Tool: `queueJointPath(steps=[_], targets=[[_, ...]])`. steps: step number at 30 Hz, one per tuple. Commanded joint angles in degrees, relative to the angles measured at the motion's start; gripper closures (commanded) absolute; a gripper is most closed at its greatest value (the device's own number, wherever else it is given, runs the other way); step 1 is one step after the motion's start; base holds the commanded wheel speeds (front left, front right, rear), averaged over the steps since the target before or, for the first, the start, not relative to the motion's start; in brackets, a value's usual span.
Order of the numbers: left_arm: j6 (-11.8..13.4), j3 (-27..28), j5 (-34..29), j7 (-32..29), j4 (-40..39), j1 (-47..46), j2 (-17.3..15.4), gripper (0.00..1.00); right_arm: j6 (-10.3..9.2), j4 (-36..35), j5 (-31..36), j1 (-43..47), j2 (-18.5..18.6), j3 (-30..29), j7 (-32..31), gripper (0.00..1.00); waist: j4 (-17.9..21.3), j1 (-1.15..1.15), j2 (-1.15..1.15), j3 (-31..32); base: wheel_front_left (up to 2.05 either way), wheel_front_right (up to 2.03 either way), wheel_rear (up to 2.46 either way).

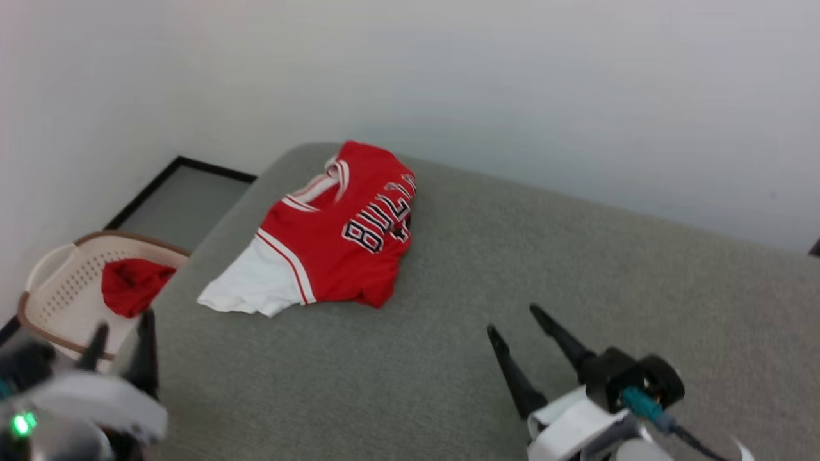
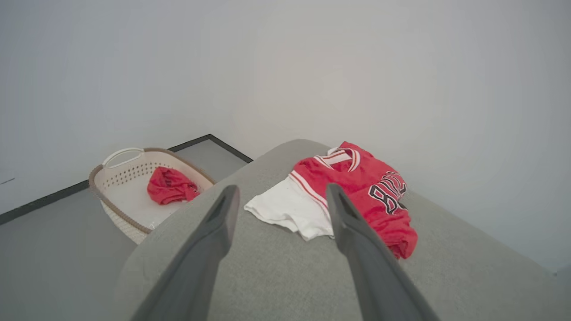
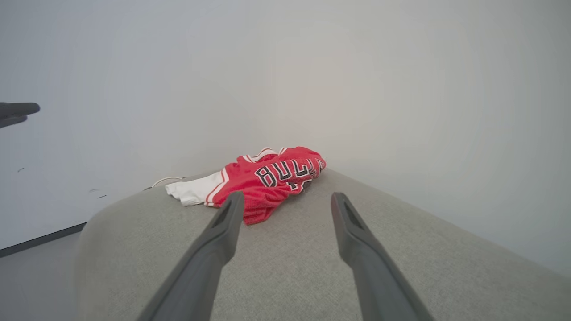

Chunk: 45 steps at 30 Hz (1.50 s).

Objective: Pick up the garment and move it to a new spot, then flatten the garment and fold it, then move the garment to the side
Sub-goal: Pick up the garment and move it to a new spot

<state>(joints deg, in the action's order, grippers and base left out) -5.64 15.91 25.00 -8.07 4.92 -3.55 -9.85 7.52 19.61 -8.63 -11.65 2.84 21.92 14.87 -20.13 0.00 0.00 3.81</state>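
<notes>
The garment (image 1: 333, 237) lies on the padded surface (image 1: 512, 269), toward its far left corner, close to the wall (image 1: 512, 96) behind it. Left of the surface, down on the floor (image 1: 179, 198), stands a basket (image 1: 64, 288) with a bundled cloth (image 1: 131, 285) in it. The left hand (image 1: 125, 321) hangs at the surface's near left edge, beside the basket. The right hand (image 1: 513, 319) hangs over the near right part, well apart from the garment.

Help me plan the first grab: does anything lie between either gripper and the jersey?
Nothing visible does. Bare grey surface lies between the garment and the open left gripper and right gripper; the basket stands aside.
</notes>
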Motion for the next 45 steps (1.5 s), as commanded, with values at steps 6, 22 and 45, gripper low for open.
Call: queueJointPath(steps=[6, 22, 45], targets=[[0.11, -0.23, 5.77, -15.92, -0.93, -11.74, -6.26, 0.00, -0.06, -1.58, 3.61, -4.07, 0.08, -2.28, -0.77, 0.00, 5.22, 0.00, 0.00, -10.62, 0.00, 0.00, 0.00], [5.39, -6.25, 11.62, -46.81, 16.45, -40.80, -15.33, 0.00, -0.06, -10.82, 5.55, -8.38, 3.55, -4.40, -3.61, 0.00, 13.21, 0.00, 0.00, -27.95, 0.00, 0.00, 0.00], [7.73, -10.79, 11.49, -50.88, 40.53, -47.91, -12.38, 1.00, -0.06, -14.73, 3.65, -11.05, 4.23, -5.02, -5.16, 0.00, 18.24, 0.00, 0.00, -34.46, 0.00, 0.00, 0.00]])
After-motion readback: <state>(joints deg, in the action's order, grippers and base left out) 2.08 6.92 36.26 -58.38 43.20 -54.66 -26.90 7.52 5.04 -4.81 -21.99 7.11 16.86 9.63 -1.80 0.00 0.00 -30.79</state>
